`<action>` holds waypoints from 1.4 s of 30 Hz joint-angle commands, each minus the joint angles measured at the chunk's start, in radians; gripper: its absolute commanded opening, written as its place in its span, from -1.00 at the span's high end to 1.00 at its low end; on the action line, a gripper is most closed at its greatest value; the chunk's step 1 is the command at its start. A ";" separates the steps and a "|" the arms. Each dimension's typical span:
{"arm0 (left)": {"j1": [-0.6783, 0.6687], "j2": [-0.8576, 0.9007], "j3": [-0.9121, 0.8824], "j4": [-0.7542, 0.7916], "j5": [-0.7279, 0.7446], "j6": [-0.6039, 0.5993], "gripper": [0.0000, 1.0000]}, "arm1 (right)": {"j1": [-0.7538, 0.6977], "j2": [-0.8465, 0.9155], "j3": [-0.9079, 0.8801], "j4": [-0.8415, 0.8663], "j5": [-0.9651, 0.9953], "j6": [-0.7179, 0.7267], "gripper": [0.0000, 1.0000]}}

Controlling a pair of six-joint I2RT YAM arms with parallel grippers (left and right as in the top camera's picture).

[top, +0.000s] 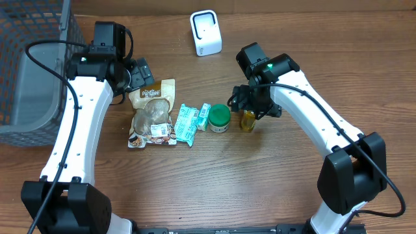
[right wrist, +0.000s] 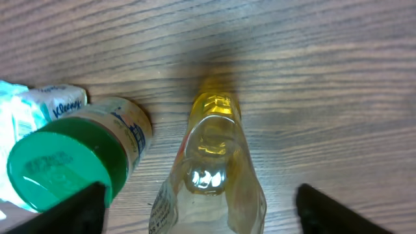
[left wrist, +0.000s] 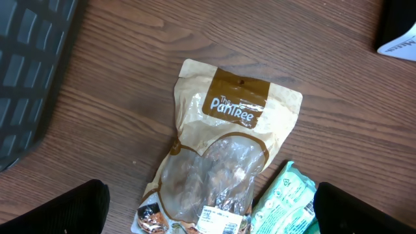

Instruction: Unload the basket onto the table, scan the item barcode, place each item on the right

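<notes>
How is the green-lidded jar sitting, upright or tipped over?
Upright. From overhead, the green-lidded jar shows its round lid facing up, with its body resting on the table below. The lid is on.

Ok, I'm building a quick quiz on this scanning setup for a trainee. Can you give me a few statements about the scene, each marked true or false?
1. The right gripper is open over the yellow bottle. True.
2. The green-lidded jar sits inside the basket. False: it stands on the table, next to the yellow bottle.
3. The left gripper is shut on the PanTree pouch. False: it is open, and the pouch lies flat on the table below it.
4. The white scanner stands apart from the row of items. True.
</notes>
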 commanded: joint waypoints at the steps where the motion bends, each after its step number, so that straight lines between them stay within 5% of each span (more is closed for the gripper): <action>1: -0.002 -0.006 0.012 0.000 -0.006 0.004 -1.00 | 0.003 -0.003 -0.005 0.005 0.010 -0.004 -1.00; 42: -0.002 -0.006 0.012 0.000 -0.007 0.004 -1.00 | 0.003 -0.003 -0.005 0.029 0.009 -0.004 -1.00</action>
